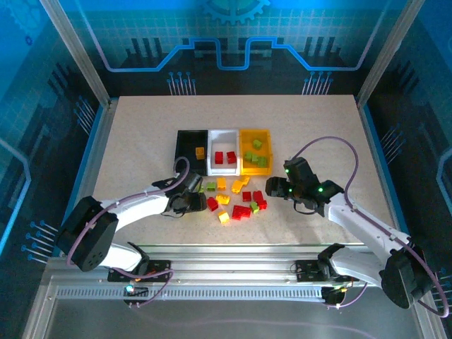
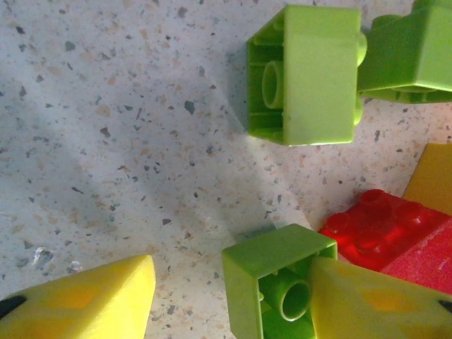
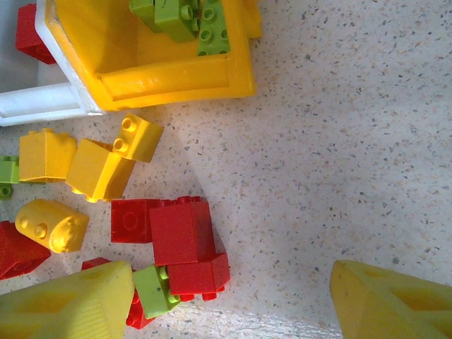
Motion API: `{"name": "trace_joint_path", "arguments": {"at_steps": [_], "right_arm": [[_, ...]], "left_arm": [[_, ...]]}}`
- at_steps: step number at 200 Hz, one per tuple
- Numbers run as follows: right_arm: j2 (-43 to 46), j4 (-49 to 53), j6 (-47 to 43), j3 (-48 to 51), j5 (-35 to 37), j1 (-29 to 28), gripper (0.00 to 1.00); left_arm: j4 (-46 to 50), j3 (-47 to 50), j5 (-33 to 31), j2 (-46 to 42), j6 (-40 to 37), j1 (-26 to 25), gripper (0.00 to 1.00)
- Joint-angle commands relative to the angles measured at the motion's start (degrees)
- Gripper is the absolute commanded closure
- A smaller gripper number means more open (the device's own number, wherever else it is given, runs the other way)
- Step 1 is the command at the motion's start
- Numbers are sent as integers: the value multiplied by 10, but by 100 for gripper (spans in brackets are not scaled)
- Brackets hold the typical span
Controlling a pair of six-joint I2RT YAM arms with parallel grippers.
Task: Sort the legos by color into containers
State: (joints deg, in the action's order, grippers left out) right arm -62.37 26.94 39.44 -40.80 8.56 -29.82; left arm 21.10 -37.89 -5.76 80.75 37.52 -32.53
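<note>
The left arm (image 1: pixel 134 206) lies low and stretched, running from its base at the near left up to the left edge of the loose legos (image 1: pixel 236 198). The left pincer (image 1: pixel 198 194) hangs close over the speckled beige surface (image 1: pixel 141 134). Seen from the left wrist, it is partly spread. A light green brick (image 2: pixel 272 279) lies on its side between the 2 yellow fingers (image 2: pixel 92 300). The brick touches the finger on the view's right, and a strip of bare surface parts it from the other. 2 more green bricks (image 2: pixel 311 70) lie beyond it and a red brick (image 2: pixel 381 229) lies just beside it.

The right arm (image 1: pixel 360 219) rises from the near right and bends toward the middle, bringing the right pincer (image 1: pixel 277 189) to the right edge of the pile. From the right wrist, the right pincer (image 3: pixel 233 311) is spread wide with nothing between its fingers. Red bricks (image 3: pixel 180 233) and yellow bricks (image 3: pixel 92 166) lie ahead of it.

Beyond the pile, 3 bins stand side by side. The black bin (image 1: pixel 185 138) holds 1 yellow-orange brick, the white bin (image 1: pixel 224 133) holds 2 red ones, and the yellow bin (image 1: pixel 244 145) holds green ones.

Blue circuit-patterned backdrop panels (image 1: pixel 226 42) and slanting metal posts (image 1: pixel 74 53) enclose the surface. A metal rail (image 1: pixel 226 272) carries both arm bases at the near edge.
</note>
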Motion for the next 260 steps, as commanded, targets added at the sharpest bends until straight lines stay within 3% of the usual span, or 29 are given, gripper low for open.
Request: {"name": "trace_joint_path", "arguments": {"at_steps": [1,22,70,127,163,185,260], "right_arm": [[5,-4,-3,4,4,6,25],[3,-7,-3,6,4,7,25],[10,-1,-2,8,6,7,25],[20,0,-3,9,8,9,25],[24,-4,2,13,11,10,25],[27,-6,5,20,15,11,25],[32,10,6,29,16,16,25]], "left_arm": [[13,-9,-10,2,-10,-7,40],[10,-15,-21,2,-10,-22,43],[2,-23,-24,39,0,-23,67],[58,-35,-35,-37,15,-25,76],[102,-128,-28,-59,-2,-48,76],[81,-221,-18,0,-12,-62,75],[68,-610,-7,344,-55,-77,75]]}}
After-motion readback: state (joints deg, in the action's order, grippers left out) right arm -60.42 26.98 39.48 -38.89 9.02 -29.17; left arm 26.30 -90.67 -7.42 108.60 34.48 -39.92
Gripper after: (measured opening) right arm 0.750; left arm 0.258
